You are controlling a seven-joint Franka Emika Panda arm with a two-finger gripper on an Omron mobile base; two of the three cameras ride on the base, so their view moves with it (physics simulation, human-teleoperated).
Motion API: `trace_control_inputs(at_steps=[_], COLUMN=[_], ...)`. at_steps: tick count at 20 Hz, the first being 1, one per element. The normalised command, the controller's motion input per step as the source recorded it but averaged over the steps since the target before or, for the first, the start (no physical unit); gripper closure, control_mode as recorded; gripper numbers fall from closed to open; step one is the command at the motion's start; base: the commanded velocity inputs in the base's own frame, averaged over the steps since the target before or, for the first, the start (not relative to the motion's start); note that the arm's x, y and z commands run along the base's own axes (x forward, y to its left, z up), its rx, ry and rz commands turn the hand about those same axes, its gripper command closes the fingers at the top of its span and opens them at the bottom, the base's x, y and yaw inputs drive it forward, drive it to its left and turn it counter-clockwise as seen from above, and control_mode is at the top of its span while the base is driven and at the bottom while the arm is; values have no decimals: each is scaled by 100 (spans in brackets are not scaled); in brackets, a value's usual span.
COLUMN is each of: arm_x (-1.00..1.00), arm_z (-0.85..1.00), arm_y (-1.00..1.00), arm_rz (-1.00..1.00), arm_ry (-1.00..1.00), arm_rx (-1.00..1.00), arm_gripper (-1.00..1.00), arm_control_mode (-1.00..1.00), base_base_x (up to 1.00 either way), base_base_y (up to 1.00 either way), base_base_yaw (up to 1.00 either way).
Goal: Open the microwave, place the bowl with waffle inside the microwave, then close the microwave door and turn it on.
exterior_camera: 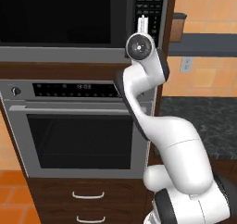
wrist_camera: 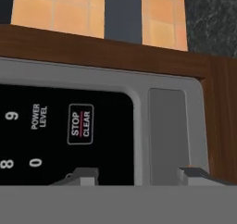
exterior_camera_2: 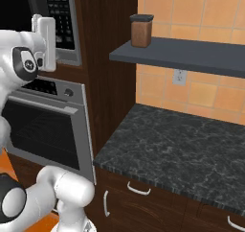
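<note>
- Pincer (wrist_camera: 136, 176) raised against the right end of the microwave (exterior_camera: 69, 49), at the keypad strip (exterior_camera: 149, 8).
- Hand view (rolled sideways): one fingertip (wrist_camera: 83, 176) lies over the black keypad, just below the STOP/CLEAR button (wrist_camera: 81, 124); the other fingertip sits over the grey frame edge. The two tips stand well apart, so the pincer is spread wide and holds nothing.
- POWER LEVEL label and digits 9, 8, 0 lie to the side of the pincer, further along the keypad.
- Left base view: pincer (exterior_camera: 142, 25) points up over the lower part of the keypad; microwave door (exterior_camera: 55, 15) reaches away from the pincer to its left, flush with the frame, shut.
- Right base view: white hand with the pincer (exterior_camera_2: 44, 34) close against the keypad face; whether it touches the panel I cannot tell.
- Wall oven (exterior_camera: 76, 130) directly under the pincer, door shut.
- Dark stone desk (exterior_camera_2: 182, 152) lies low and to the right of the pincer.
- Shelf (exterior_camera_2: 191, 54) to the right of the pincer, carrying a brown jar (exterior_camera_2: 141, 30) with a dark lid.
</note>
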Motion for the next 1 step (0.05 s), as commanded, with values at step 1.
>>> trace_control_inputs(at_steps=[1], arm_x=[28], arm_z=[-21], arm_y=[0], arm_rz=[4], arm_ry=[-6], arm_rx=[0], arm_gripper=[-100], arm_control_mode=[-100], base_base_x=[0], base_base_y=[0], base_base_yaw=[0])
